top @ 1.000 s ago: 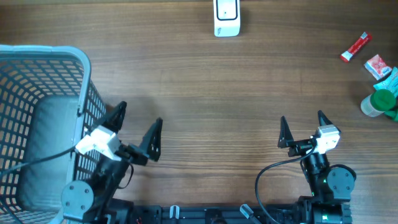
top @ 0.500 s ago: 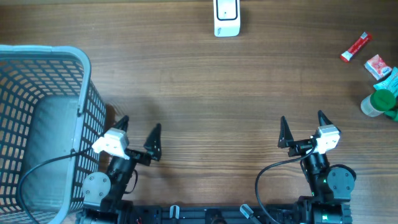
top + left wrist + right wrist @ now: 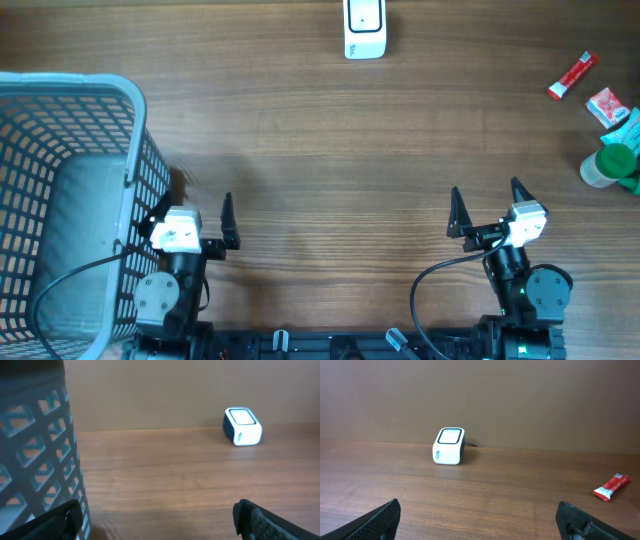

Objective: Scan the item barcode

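The white barcode scanner (image 3: 364, 28) stands at the far middle of the table, and shows in the left wrist view (image 3: 242, 426) and the right wrist view (image 3: 449, 446). Small items lie at the far right: a red packet (image 3: 571, 75) (image 3: 611, 487), a red-and-white pack (image 3: 606, 104), a teal pack (image 3: 628, 128) and a green-capped bottle (image 3: 612, 165). My left gripper (image 3: 196, 202) (image 3: 160, 522) is open and empty near the front edge, beside the basket. My right gripper (image 3: 486, 190) (image 3: 479, 520) is open and empty at the front right, far from the items.
A tall grey mesh basket (image 3: 70, 80) (image 3: 35, 450) fills the left side, its wall right next to my left fingers. Bare wooden tabletop (image 3: 340, 150) lies between the grippers and the scanner.
My left arm has pulled back toward the front edge and turned to point straight at the far side, close to the basket. The right arm has not moved.
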